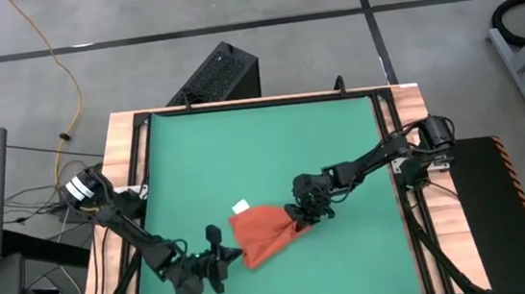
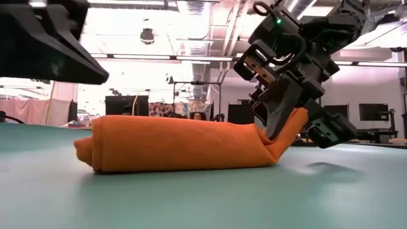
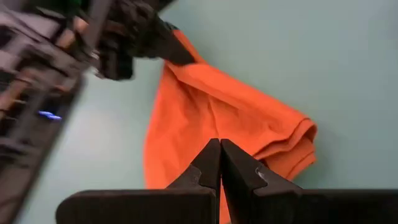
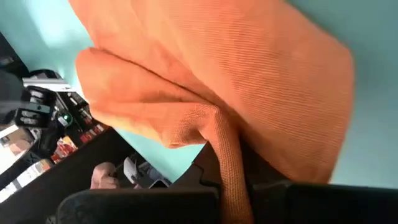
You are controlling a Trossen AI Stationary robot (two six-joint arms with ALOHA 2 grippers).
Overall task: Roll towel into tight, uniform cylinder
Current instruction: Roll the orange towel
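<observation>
Green mat (image 1: pixel 263 156); right end effector (image 1: pixel 301 222) pinches towel (image 1: pixel 259 232) corner.

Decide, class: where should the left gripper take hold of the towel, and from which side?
Probably the free rolled end, approached from the towel's left-arm side. The right gripper already pinches the opposite corner, lifting it off the green mat. The left gripper sits shut beside the towel.

Evenly and brightly lit from above, by ceiling lights (image 2: pixel 147 35) glaring white in the low view. Soft shadow under the towel (image 2: pixel 178 145). Blurred, perhaps from motion, around the other arm (image 3: pixel 93 37) in the left wrist view.
</observation>
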